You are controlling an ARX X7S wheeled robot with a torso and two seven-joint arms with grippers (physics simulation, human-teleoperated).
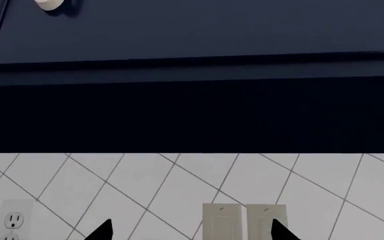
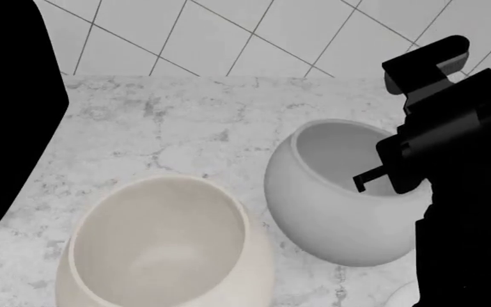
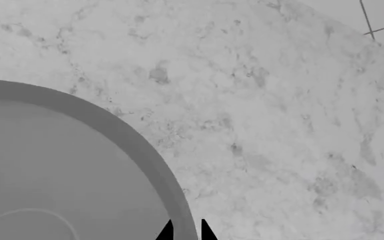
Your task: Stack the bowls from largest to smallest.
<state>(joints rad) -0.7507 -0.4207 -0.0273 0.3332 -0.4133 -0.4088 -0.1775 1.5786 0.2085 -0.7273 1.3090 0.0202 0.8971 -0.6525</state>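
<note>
The grey bowl (image 2: 339, 198) is sitting on the marble worktop (image 2: 169, 121), tilted so its mouth is facing up and toward the tiled wall (image 2: 228, 32). The cream bowl (image 2: 164, 246) is resting just beside the grey bowl, on the side toward the robot's left arm and nearer the robot, its wide opening also leaning; whether the two bowls are touching cannot be told. A sliver of white at the lower corner of the head view, beyond the grey bowl from the cream one, may be the third bowl, but too little is showing.

The right hand (image 3: 185, 231) is reaching over the far-right edge of the grey bowl, and in the right wrist view its two dark fingertips (image 3: 166, 231) are sitting on either side of the grey rim (image 3: 145, 150), clamped on it.

The left hand (image 1: 190, 231) is pointing away from the grey bowl at the wall, under a dark blue cabinet (image 1: 192, 30), facing a wall socket (image 1: 13, 220) and a pair of light switches (image 1: 244, 220); its fingertips are standing wide apart with nothing between them.
</note>
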